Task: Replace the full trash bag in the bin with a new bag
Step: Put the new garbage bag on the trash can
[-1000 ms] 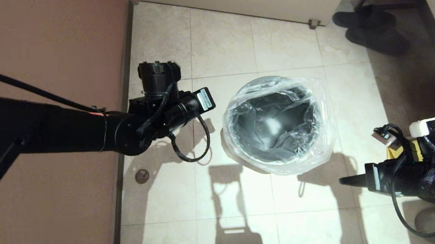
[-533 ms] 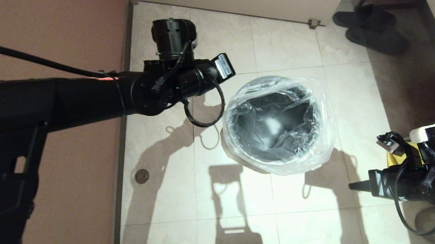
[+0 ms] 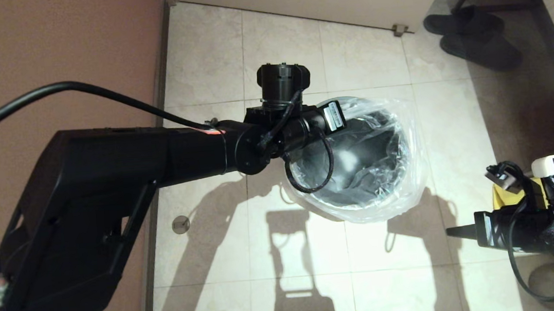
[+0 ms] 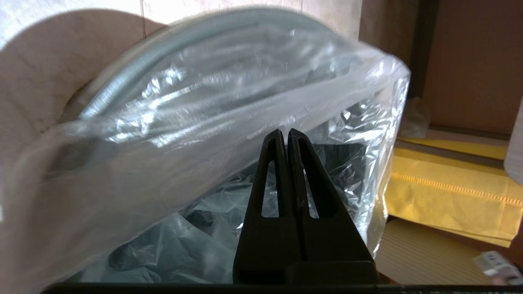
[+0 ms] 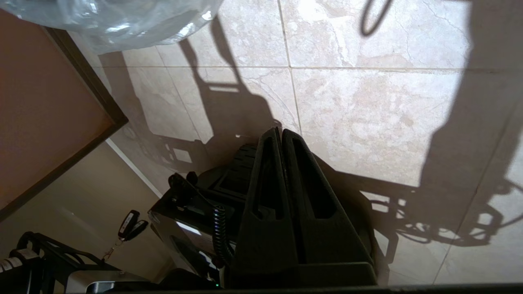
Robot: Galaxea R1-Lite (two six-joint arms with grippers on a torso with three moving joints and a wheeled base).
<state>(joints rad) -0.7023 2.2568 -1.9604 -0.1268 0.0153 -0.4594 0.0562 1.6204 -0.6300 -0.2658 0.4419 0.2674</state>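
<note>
The round dark grey bin (image 3: 377, 131) stands on the tiled floor, lined with the clear crinkly new bag (image 3: 412, 175), whose mouth is folded out over the rim. My left arm (image 3: 276, 141) reaches over the bin's left rim, and its fingers are hidden under the wrist in the head view. In the left wrist view my left gripper (image 4: 284, 131) is shut, its tips close before the new bag (image 4: 184, 102) below the grey rim (image 4: 118, 96), nothing seen between them. My right gripper (image 3: 453, 232) hangs shut to the bin's lower right; over bare floor the right gripper (image 5: 280, 130) is empty.
An opaque yellow bag (image 3: 503, 197) lies on the floor right of the bin, partly under my right arm; this yellow bag (image 4: 449, 192) also shows past the bin. Dark slippers (image 3: 473, 34) sit far right. A brown wall (image 3: 55, 54) runs along the left, with a floor drain (image 3: 180, 224) beside it.
My left arm has swung from beside the wall rightward, out over the bin's left rim. The right arm has shifted only slightly. The bin and bag have not moved.
</note>
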